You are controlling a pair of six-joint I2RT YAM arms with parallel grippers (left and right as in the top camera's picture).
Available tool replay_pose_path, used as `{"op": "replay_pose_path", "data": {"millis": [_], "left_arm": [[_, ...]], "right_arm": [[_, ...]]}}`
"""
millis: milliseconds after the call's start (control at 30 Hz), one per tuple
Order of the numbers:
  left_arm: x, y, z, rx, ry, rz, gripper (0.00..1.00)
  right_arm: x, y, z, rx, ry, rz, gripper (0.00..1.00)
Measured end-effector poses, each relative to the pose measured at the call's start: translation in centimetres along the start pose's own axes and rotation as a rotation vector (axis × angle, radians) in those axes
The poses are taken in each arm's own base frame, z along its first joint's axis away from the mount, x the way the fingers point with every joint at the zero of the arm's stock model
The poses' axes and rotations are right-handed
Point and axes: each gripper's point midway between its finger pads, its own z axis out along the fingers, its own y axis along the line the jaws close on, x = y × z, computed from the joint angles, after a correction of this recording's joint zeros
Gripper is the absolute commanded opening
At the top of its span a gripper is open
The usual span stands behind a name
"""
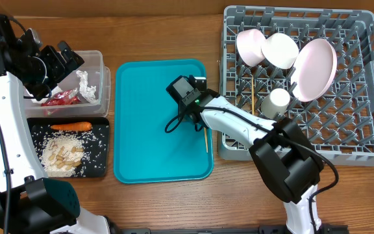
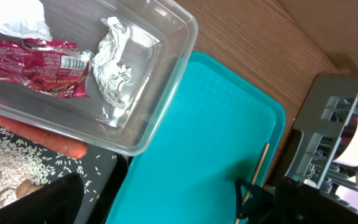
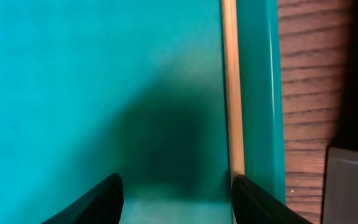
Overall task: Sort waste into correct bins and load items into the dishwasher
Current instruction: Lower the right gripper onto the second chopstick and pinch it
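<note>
Okay, your right hand (image 3: 176, 198) hangs low over the teal tray (image 3: 73, 74), fingers part open, nothing held. One chopstick (image 3: 230, 93) lies flat along the tray's right rim, just at the inner side of the right finger and off-centre in the gap. My read: the step in hand is picking it up for the dish rack (image 1: 362, 140). Shift the hand toward the rim so the stick sits mid-gap, go down until the tips meet the tray floor, then close slowly. The rim wall crowds that side, so the outer finger may land on it, and the thin stick could roll or slip out. Grip near its middle so it stays level. Left hand (image 1: 67, 64) hovers over the clear tub (image 1: 97, 62); its fingers are wide open.
</note>
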Motion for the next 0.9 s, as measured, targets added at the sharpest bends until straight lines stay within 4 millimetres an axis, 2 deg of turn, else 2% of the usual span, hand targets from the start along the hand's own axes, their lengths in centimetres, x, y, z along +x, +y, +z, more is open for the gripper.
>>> {"op": "replay_pose_path", "data": {"millis": [233,533,633,867,900], "left_arm": [[0.0,0.0,0.0,0.000,0.000,0.000,1.00],[0.0,0.0,0.0,0.000,0.000,0.000,1.00],[0.0,0.0,0.0,0.000,0.000,0.000,1.00],[0.0,0.0,0.0,0.000,0.000,0.000,1.00],[0.0,0.0,0.0,0.000,0.000,0.000,1.00]], "right_arm": [[-0.1,-0.5,0.2,-0.001,0.014,0.014,0.60],[0.2,-0.2,0.2,-0.020,0.033,0.014,0.59],[0.3,0.0,0.2,-0.028,0.039,0.017,0.51],[0.8,0.5,0.1,-0.059,0.065,0.016,0.49],[0.8,0.5,0.1,-0.062,0.068,0.016,0.45]]}}
